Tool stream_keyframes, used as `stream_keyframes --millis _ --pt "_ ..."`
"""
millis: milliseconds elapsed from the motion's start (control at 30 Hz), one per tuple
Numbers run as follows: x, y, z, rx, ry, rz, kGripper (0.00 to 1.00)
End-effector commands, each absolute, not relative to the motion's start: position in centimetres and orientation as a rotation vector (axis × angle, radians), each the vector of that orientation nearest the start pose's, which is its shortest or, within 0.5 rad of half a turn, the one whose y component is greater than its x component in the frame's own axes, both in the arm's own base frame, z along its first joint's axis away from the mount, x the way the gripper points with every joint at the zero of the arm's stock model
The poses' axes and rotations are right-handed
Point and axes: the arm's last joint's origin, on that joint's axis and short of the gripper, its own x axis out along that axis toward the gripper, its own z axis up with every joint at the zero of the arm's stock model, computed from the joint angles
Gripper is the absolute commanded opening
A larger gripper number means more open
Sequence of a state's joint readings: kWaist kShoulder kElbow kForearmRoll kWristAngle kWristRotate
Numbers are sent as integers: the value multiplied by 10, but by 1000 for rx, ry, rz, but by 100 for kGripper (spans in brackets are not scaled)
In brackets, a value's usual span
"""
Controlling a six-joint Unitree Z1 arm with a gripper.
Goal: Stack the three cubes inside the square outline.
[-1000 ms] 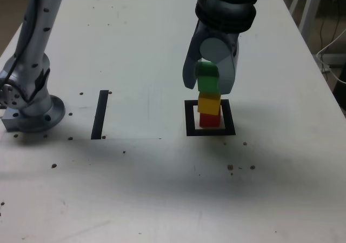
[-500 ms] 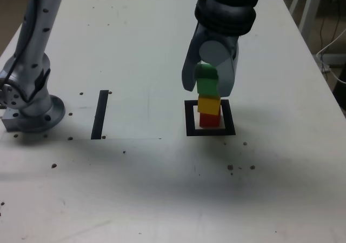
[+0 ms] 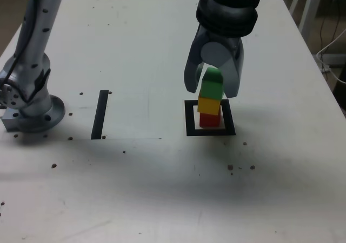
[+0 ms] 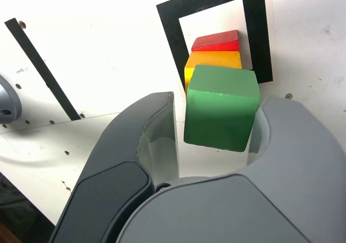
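The three cubes stood as one column inside the square outline (image 3: 210, 118), toward the exterior view's right of the desk (image 3: 162, 183). The red cube (image 3: 210, 120) lay at the bottom on the white centre, the yellow cube (image 3: 209, 105) sat on it, and the green cube (image 3: 212, 85) rested on top. The order suggested a stack built from the ground up, with the green one placed last.

The hand (image 3: 212, 83) hung over the column with its two jaws on either side of the green cube. In the wrist view a clear gap showed between one jaw and the green cube (image 4: 221, 108), while the other jaw lay close against it or touched it; I could not tell which. So the hand (image 4: 216, 146) was released, parted rather than gripping, and the cube's weight seemed to be borne by the yellow cube (image 4: 212, 60) below. The green cube sat a little skewed on the column, not quite square with the red cube (image 4: 217, 40). The black strip (image 3: 100, 114) lay well apart on the exterior view's left, beside the arm's base (image 3: 32, 113).
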State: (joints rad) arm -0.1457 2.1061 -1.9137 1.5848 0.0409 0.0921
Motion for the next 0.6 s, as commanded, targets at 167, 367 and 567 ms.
stream_keyframes --millis 167,367,567 --pt "373 -53 301 239 1794 -158 95" --pt "368 -51 310 259 1773 -134 96" --pt "350 -40 334 274 1723 -69 97"
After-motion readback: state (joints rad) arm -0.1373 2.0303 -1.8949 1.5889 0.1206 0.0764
